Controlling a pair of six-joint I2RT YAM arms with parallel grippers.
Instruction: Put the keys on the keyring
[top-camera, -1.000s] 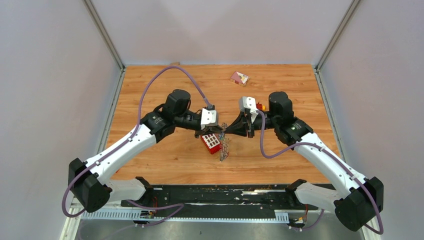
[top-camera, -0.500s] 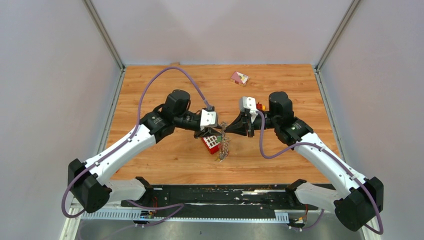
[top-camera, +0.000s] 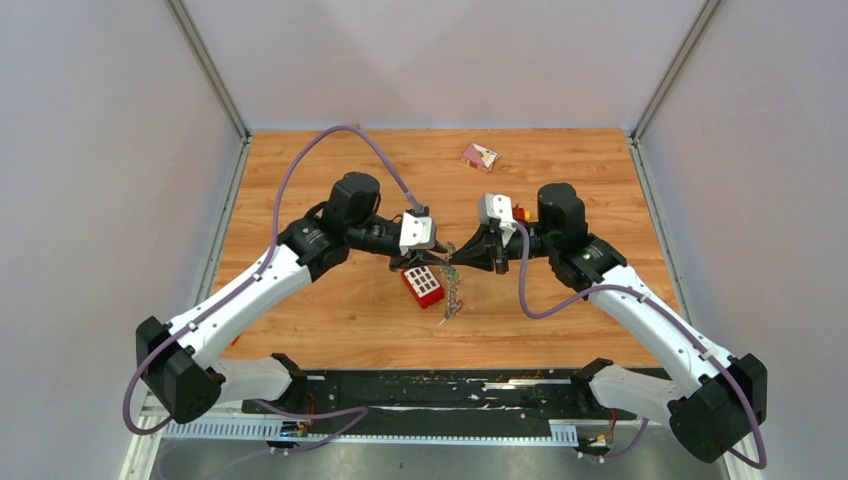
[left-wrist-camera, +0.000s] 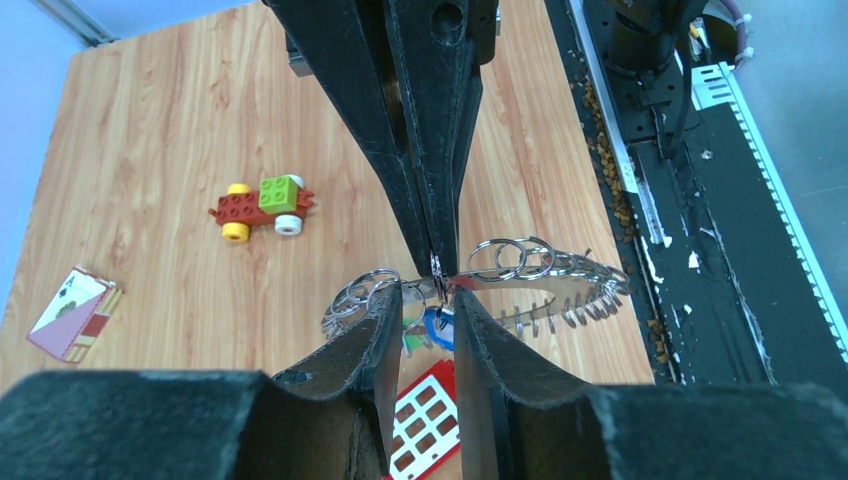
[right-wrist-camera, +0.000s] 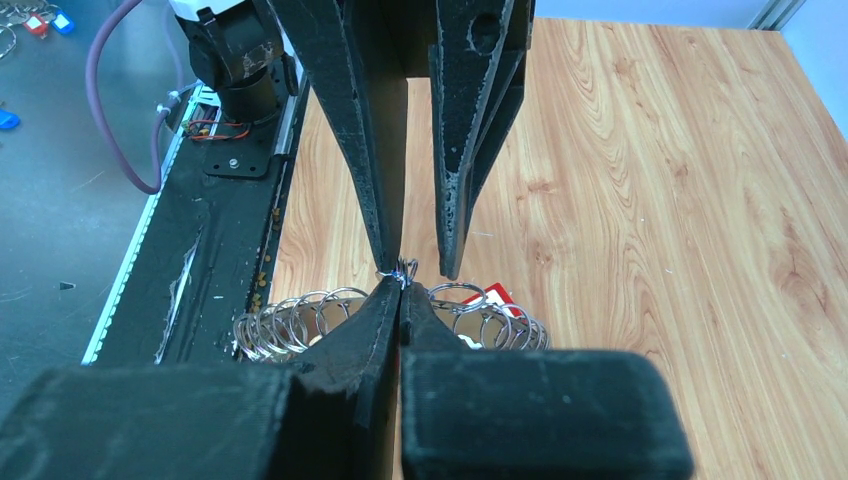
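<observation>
Plain pale grey walls enclose a wood-grain tabletop edged with metal corner rails.

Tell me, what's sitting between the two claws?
The keyring. The right claw pinches it and the left claw stands open around it, seen in the left wrist view.

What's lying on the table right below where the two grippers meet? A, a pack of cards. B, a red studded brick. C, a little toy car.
B: the red studded brick lies there, while the card pack and the toy car sit farther back.
</observation>
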